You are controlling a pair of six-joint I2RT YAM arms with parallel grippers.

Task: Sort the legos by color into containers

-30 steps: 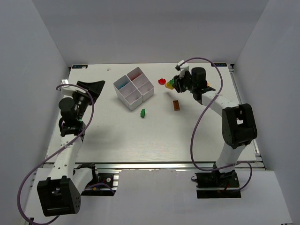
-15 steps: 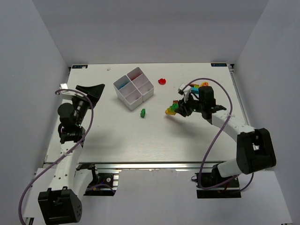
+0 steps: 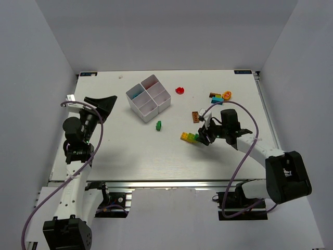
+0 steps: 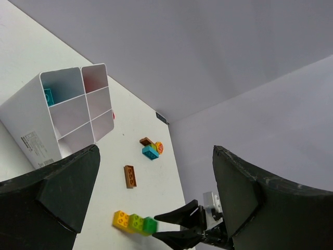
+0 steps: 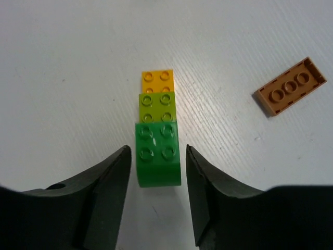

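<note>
I see the white desk (image 3: pixel 130 151) filling the overhead view, with both arms reaching in from its near edge. The left arm (image 3: pixel 78 156) is held up over the left side. The right arm (image 3: pixel 255 148) stretches low across the right side towards the middle.

The white four-compartment tray (image 3: pixel 134 107) sits slightly left of centre, turned cornerwise. A blue piece (image 4: pixel 49 97) lies in its leftmost compartment. The far compartment next to it shows a red tint, but I cannot make out what is inside.

The left end effector (image 3: pixel 106 104) hangs clear of the desk near the tray, its jaws spread wide and nothing between them. The right end effector (image 5: pixel 157 153) is down at the desk with its jaws parted. They straddle the dark green end of a three-brick strip (image 5: pixel 157 120), and a thin gap shows on each side, so it grips nothing.

That strip runs dark green, lime, then orange-yellow, flat on the desk and right of centre. A small cluster (image 3: pixel 221 96) of brown, teal and orange pieces lies near the far right. A brown flat plate (image 5: pixel 290 86) rests near the strip. A single green brick (image 3: pixel 158 125) sits just in front of the tray. A small red piece (image 3: pixel 180 90) lies to the right of the tray.
</note>
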